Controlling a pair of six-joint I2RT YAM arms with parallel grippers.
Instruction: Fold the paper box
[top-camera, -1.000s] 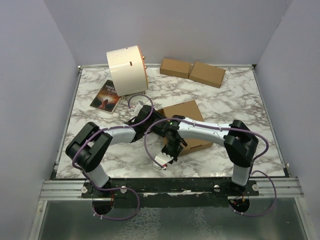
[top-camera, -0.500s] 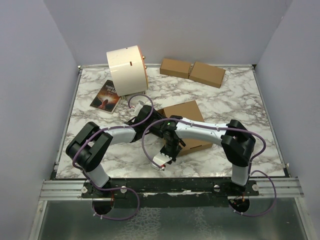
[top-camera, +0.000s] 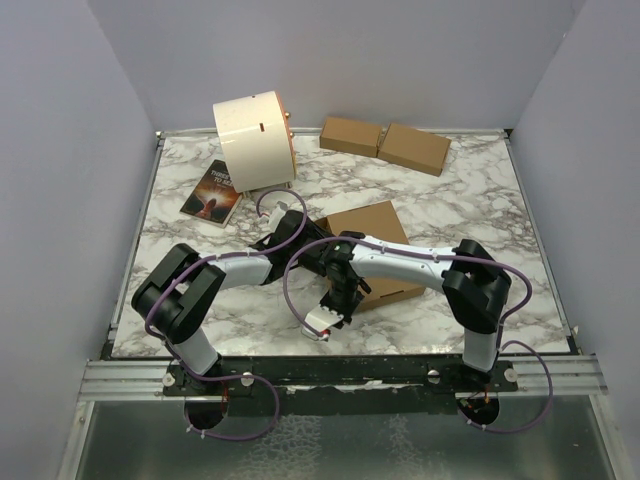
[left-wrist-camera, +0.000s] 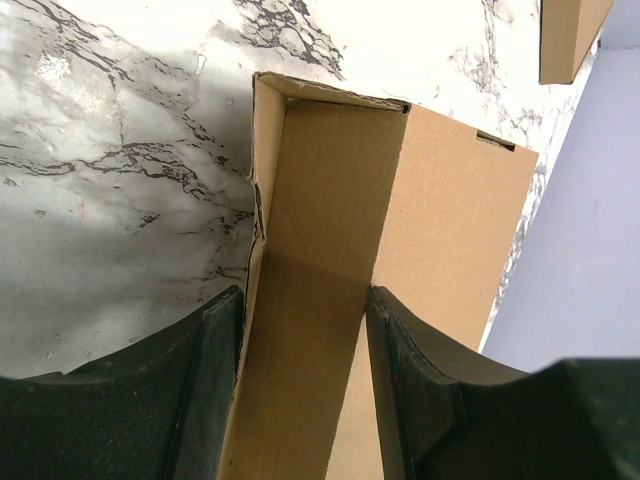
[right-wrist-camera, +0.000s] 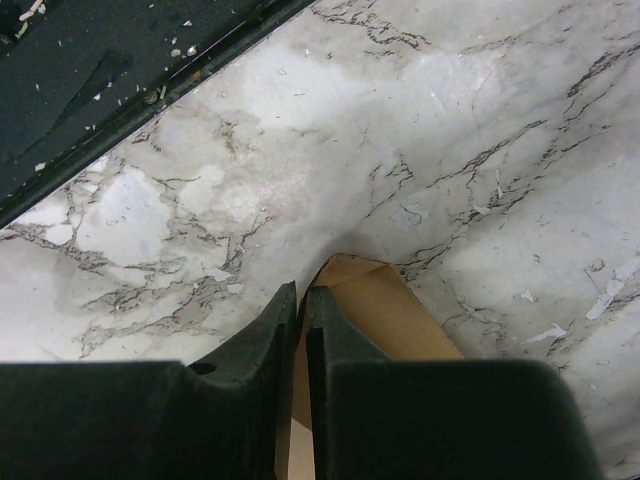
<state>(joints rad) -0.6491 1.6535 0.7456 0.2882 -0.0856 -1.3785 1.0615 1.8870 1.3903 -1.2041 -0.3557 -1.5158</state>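
Observation:
The paper box (top-camera: 372, 228) lies near the table's middle as a flat brown cardboard shape. My left gripper (top-camera: 312, 245) is at its left side. In the left wrist view its fingers (left-wrist-camera: 215, 380) stand on either side of the box's shaded side wall (left-wrist-camera: 320, 250) and touch it. My right gripper (top-camera: 346, 290) is at the box's near left corner. In the right wrist view it (right-wrist-camera: 302, 292) is pinched on a thin cardboard flap (right-wrist-camera: 370, 300) that reaches the marble. The arms hide the box's near left part in the top view.
A cream drum (top-camera: 253, 140) stands at the back left, with a dark book (top-camera: 212, 193) in front of it. Two small closed brown boxes (top-camera: 350, 135) (top-camera: 415, 148) sit side by side at the back. The black front rail (right-wrist-camera: 100, 60) is close to the right gripper.
The right arm has shifted slightly left, its elbow pulling in a little. The left arm and the box look unchanged.

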